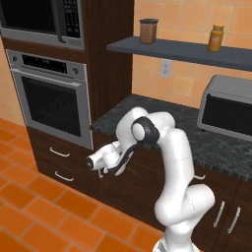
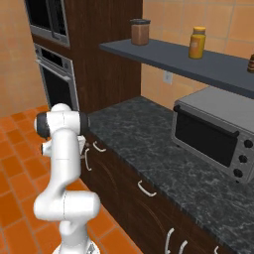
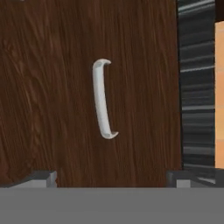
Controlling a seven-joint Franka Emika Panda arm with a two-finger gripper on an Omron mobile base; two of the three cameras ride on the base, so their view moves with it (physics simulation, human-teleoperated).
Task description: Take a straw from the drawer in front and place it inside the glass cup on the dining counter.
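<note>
The drawer is sitting shut directly ahead of the tool, its dark-brown front filling most of the hand view. Its curved silver handle is appearing upright there because the hand is rolled; it is lying roughly midway between the two finger tips and a little beyond them, not yet touched.

The tool is standing wide apart with nothing between its jaws. In the left base view you are seeing the tool pointing at the cabinet face just under the dark speckled tabletop, beside the oven.

The straw is presumably inside the shut drawer; you cannot confirm it from here.

Step in hand, as judged: you are approaching the handle to open the drawer. Retrieval and placing are not yet begun.

Next move calls for: advancing straight in until the fingers are straddling the handle bar, closing on it, then pulling back squarely along the drawer's travel. Watch the alignment; the bar is thin, and an off-centre closing could slip off it.
</note>
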